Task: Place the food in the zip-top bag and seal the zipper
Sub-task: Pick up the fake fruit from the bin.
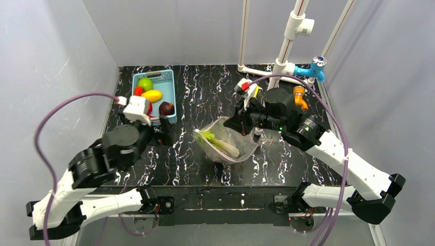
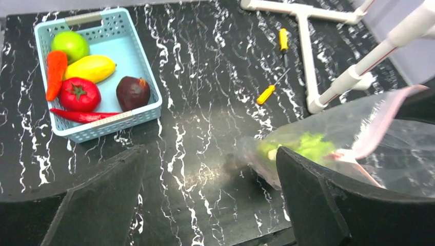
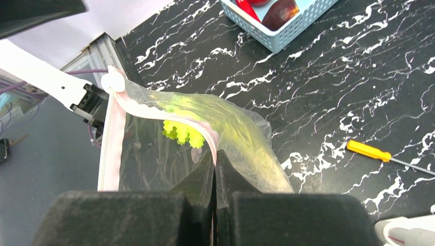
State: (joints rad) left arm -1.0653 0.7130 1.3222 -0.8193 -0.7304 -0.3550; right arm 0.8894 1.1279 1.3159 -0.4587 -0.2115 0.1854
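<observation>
Leek lies inside the zip-top bag, which sits mid-table between the two arms; the right arm reaches in from the near right corner, elbow raised, forearm angled leftward, wrist over the bag's mouth; the right gripper is clenched on the pink zipper edge, holding the rim up off the black marbled table; the left arm is folded at the near left, wrist aimed toward the table's middle; the left gripper is held high with jaws spread wide and nothing between them, just left of the bag; green fruit, yellow fruit, tomato, chili and dark red piece sit in the blue basket at the far left.
</observation>
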